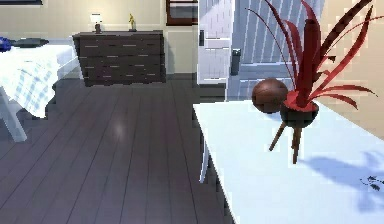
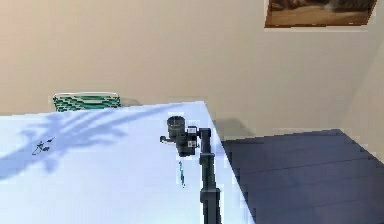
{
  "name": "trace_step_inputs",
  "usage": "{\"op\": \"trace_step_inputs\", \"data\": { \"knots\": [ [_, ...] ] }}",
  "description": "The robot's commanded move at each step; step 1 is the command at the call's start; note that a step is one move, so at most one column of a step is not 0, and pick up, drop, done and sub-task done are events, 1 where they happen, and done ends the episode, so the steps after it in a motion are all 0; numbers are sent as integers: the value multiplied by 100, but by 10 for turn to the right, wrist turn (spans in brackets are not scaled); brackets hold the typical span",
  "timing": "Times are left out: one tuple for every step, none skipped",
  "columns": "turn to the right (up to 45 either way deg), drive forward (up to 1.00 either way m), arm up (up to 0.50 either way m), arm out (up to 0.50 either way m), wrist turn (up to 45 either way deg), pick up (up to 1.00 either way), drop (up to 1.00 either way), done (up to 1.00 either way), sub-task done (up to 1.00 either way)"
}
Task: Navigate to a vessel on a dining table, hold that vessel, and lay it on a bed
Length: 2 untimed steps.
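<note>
You have the round brown vessel (image 1: 268, 95) in the forward view. It is smooth, glossy and almost ball-shaped, and it sits on the pale tabletop (image 1: 255, 165) near its far corner. Just beside it, toward the forward view's right, a dark pot (image 1: 299, 112) stands on splayed wooden legs and carries long, strap-like red leaves (image 1: 310, 45). A small dark thing (image 1: 371, 183) lies at the forward view's right edge, too small to name.

The floor (image 1: 110, 150) is dark planks with a soft sheen. A dark dresser (image 1: 120, 56) with drawers stands at the far wall. A bed (image 1: 35, 70) with a white-and-blue checked cover lies at the forward view's left.

In the arm side view the dark square arm (image 2: 208, 185) rises over the tabletop, with the gripper (image 2: 178, 135) at its end. You cannot tell the gripper's state, nor whether it holds anything. A thin green stick (image 2: 182, 176) lies just beside the arm. A green striped chair back (image 2: 87, 101) shows past the tabletop's far edge, against a plain cream wall (image 2: 150, 50).
</note>
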Motion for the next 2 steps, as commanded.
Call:
{"op": "trace_step_inputs", "data": {
  "knots": [
    [0,0,0,0,0,100,0,0,0],
    [0,0,10,0,0,0,0,0,0]
  ]
}}
